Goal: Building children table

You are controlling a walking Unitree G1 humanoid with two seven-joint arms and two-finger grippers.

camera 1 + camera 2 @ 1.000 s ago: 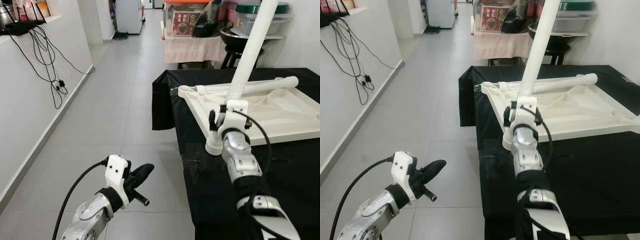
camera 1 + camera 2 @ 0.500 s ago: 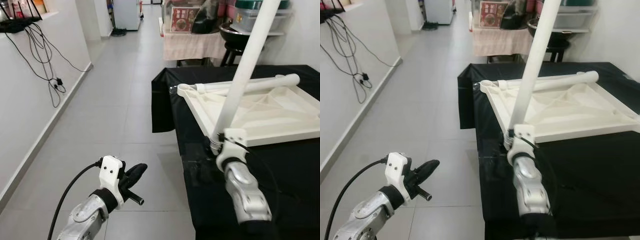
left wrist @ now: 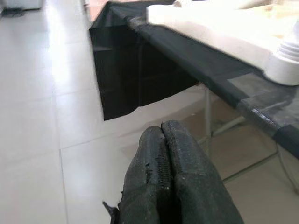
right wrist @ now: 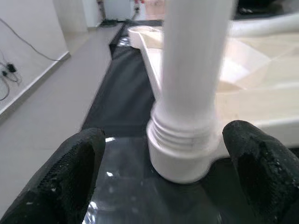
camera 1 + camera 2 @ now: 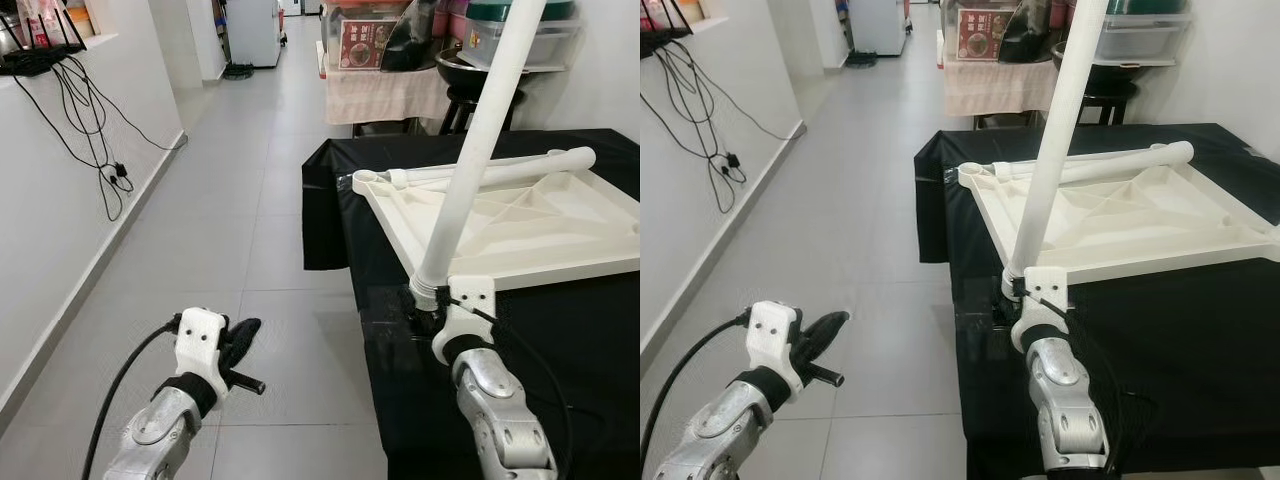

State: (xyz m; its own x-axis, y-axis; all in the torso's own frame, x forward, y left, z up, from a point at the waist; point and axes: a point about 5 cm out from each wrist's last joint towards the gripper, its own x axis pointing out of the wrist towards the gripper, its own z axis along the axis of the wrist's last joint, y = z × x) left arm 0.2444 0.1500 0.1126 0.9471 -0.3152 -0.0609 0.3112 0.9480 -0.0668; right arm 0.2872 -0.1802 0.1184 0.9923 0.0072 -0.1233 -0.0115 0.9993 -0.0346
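A white children's tabletop [image 5: 540, 230] lies upside down on a table under a black cloth [image 5: 590, 340]. One white leg [image 5: 470, 170] stands upright in the tabletop's near left corner, its threaded base [image 4: 180, 149] in the socket. A second white leg [image 5: 550, 162] lies along the far rim. My right gripper [image 5: 432, 305] is open at the upright leg's base, with one black finger [image 4: 74, 163] on each side and clear of it. Down at the left, my left gripper [image 5: 243, 330] hangs shut over the floor with nothing in it; its fingers [image 3: 163, 149] are pressed together.
Grey floor tiles [image 5: 230, 220] stretch open to the left of the table. A white wall [image 5: 50, 200] with dangling black cables [image 5: 95, 130] runs along the far left. Behind the table stand a cloth-covered shelf [image 5: 385, 90] with containers and a dark stool [image 5: 465, 95].
My right gripper has slid down the upright leg to its base and drawn back towards me. My left arm has sunk lower and to the left.
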